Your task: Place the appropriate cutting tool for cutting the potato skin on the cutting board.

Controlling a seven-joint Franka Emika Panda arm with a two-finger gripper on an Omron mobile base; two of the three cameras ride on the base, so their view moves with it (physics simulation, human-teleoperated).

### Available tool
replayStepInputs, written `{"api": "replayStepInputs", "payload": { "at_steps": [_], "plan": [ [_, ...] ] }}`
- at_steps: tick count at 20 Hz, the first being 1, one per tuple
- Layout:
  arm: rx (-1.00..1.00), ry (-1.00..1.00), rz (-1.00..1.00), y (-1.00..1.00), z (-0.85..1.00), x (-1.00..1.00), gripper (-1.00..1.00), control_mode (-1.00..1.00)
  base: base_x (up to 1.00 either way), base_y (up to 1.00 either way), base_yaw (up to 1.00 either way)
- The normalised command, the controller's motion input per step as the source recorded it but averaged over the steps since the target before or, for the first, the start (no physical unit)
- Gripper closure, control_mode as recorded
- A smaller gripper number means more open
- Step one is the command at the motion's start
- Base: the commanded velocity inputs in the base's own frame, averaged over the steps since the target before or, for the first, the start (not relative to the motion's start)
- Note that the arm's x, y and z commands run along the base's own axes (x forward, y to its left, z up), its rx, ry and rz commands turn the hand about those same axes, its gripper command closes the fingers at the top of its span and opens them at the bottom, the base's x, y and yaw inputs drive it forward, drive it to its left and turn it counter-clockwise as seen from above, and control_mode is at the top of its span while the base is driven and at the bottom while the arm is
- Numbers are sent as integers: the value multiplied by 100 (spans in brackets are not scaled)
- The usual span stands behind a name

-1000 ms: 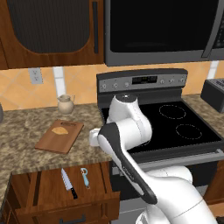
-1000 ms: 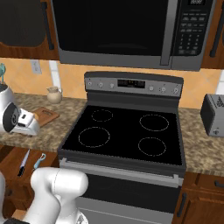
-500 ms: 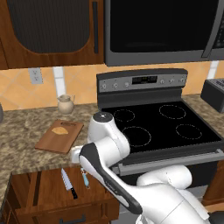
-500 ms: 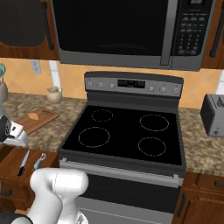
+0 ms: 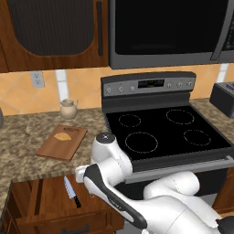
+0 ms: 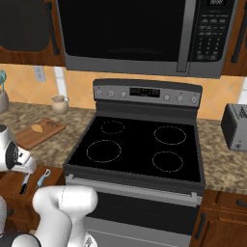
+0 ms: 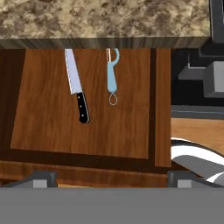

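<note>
In the upper middle of the hand view, inside an open wooden drawer [image 7: 87, 127]: one peeler [image 7: 112, 75] with a pale blue handle, lying flat on the drawer floor, its head pointing toward the counter edge at the top of the frame. Just beside it to the left, not touching: one kitchen knife [image 7: 76, 87], silver blade and black handle, lying nearly parallel to the peeler. The gripper [image 7: 111, 178] is hanging over the drawer at the bottom of this frame, its two fingertips [image 7: 40, 178] standing wide apart near the lower left and lower right, holding nothing.

In the left middle of the left base view, on the speckled granite counter [image 5: 27, 151]: one reddish-brown cutting board [image 5: 63, 142], lying flat, with one small tan potato [image 5: 62, 135] sitting on its far half. One small tan jug [image 5: 68, 109] is standing behind the board, near the wall. The drawer is showing below the counter edge at the lower left, with the knife in it.

In the lower left of the right base view: the peeler is lying in the drawer just right of the knife, well apart from the board on the counter above it. One black stove [image 6: 140, 149] is occupying the middle of the frame; one toaster [image 6: 235, 126] is standing at the right edge.
</note>
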Motion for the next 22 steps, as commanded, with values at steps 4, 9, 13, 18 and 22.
{"api": "replayStepInputs", "payload": {
  "at_steps": [4, 9, 13, 18, 22],
  "plan": [
    [5, 15, -5, 10, -64, 6, -100, -100, 0, 0, 0],
    [1, 8, -3, 2, -51, 2, -100, -100, 0, 0, 0],
    [0, 1, 0, 2, -33, 0, -100, -100, 0, 0, 0],
    [0, 6, 0, 6, -18, 0, -100, -100, 0, 0, 0],
    [0, 13, 0, 24, -4, -30, -100, -100, 0, 0, 0]
  ]
}}
